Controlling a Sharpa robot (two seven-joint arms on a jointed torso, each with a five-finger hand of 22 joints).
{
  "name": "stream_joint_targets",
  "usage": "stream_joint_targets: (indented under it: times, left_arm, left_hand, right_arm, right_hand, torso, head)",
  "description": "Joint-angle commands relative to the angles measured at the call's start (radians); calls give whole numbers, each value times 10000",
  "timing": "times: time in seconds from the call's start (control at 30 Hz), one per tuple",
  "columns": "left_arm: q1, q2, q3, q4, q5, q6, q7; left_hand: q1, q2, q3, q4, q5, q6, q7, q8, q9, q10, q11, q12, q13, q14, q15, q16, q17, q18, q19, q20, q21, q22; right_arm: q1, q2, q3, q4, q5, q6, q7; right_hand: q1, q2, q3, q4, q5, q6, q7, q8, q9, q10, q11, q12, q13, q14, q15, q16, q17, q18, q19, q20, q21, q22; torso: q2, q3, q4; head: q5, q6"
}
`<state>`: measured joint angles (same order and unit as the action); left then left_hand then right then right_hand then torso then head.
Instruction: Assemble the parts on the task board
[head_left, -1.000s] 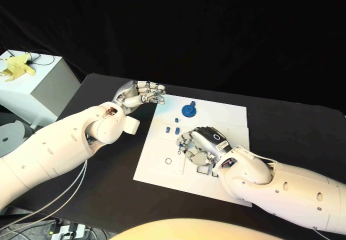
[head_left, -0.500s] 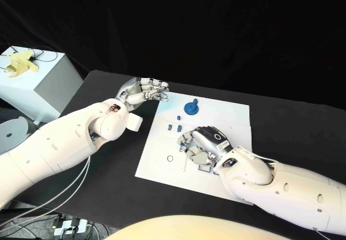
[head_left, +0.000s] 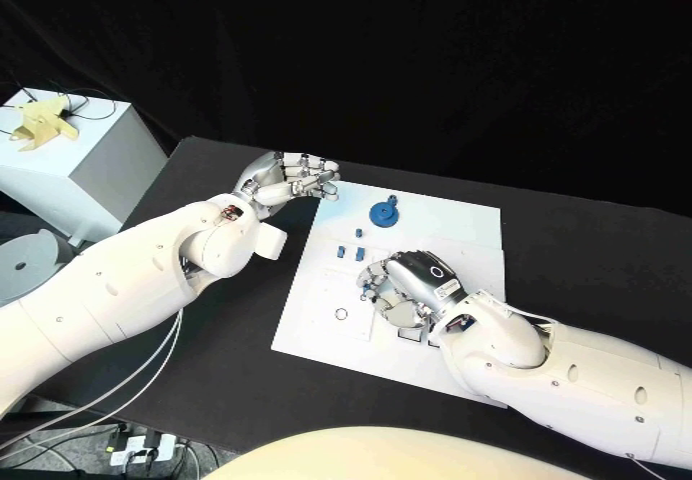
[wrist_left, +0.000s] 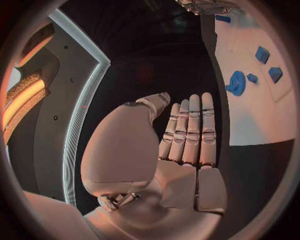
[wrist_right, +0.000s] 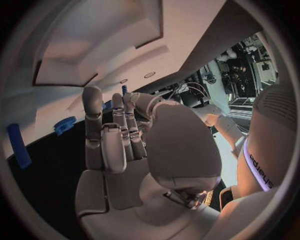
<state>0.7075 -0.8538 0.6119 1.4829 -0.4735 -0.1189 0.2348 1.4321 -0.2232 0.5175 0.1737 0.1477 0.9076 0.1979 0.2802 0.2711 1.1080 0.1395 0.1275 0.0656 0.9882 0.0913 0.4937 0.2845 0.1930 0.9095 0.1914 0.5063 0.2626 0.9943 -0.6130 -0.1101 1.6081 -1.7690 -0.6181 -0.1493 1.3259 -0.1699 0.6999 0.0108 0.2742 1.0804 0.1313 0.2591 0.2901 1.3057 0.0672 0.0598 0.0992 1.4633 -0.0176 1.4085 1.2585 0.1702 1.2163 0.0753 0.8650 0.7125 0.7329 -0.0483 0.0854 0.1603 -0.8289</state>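
Table: black table (head_left: 216, 330) with the white task board (head_left: 433, 220) in its middle, under and ahead of the right hand
Room: white box (head_left: 72, 170) beyond the table's edge, outward from the left arm, with a yellow object (head_left: 36, 122) on top
Left hand (head_left: 289, 180): raised just beside the board's far corner, off the board; the left wrist view shows its fingers (wrist_left: 190, 130) straight and side by side, palm bare, holding nothing
Right hand (head_left: 404, 290): low over the board's middle, back of the hand up, fingers curled down toward the board; I cannot tell whether they pinch a part or merely touch the board
Blue round part (head_left: 384, 214): on the board, ahead of the right hand, between the two hands
Small blue parts (head_left: 349, 252): on the board, just beside the right hand's fingertips, on the side toward the left arm
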Motion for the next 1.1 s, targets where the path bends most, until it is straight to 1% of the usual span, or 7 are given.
stream_joint_targets:
  times: [0.03,0.3,0.5,1.1]
  left_arm:
    - [-5,32,10,9,24,57,90]
    - [-5,32,10,6,-12,56,65]
    - [-5,24,10,10,-35,61,51]
    - [-5,8,10,17,-41,83,30]
  left_hand:
    - [81,-11,-45,-40,20,-15,52,-54,-8,-18,77,-24,9,-6,66,-30,9,-140,0,46,-54,-8]
    - [81,-11,-45,-40,20,-15,52,-54,-8,-18,77,-24,9,-6,66,-30,9,-140,0,46,-54,-8]
    - [79,-1,-51,-38,20,-12,57,-60,-14,-18,81,-39,11,-4,71,-52,25,-140,0,49,-62,-12]
    - [72,4,-60,-33,19,-8,59,-64,-19,-14,84,-50,14,-3,75,-74,39,-141,-2,53,-71,-17]
  right_arm:
    - [-18,19,-11,-12,-147,151,-7]
    - [-88,74,-32,-68,-145,170,1]
    - [-129,105,-39,-88,-145,165,6]
    - [-148,161,-47,-182,-354,153,-142]
  right_hand:
    - [57,45,42,1,66,90,-12,31,17,182,-97,47,6,487,-64,35,8,-33,-31,-7,-31,-8]
    - [57,45,42,1,66,90,-12,31,17,182,-97,47,6,487,-64,35,8,-33,-31,-7,-31,-8]
    - [43,48,60,-12,62,80,-9,38,41,184,-94,46,1,486,-61,42,11,-33,-37,-7,-24,1]
    - [37,48,69,-22,56,73,-7,42,54,182,-92,44,-3,483,-60,39,0,-32,-44,-6,-25,3]
  torso:
    - [3,-1,-2]
    - [6,7,2]
    - [6,4,1]
    - [3,3,-2]
  head:
    - [18,-20]
    - [65,-61]
    - [76,-75]
    - [97,-96]
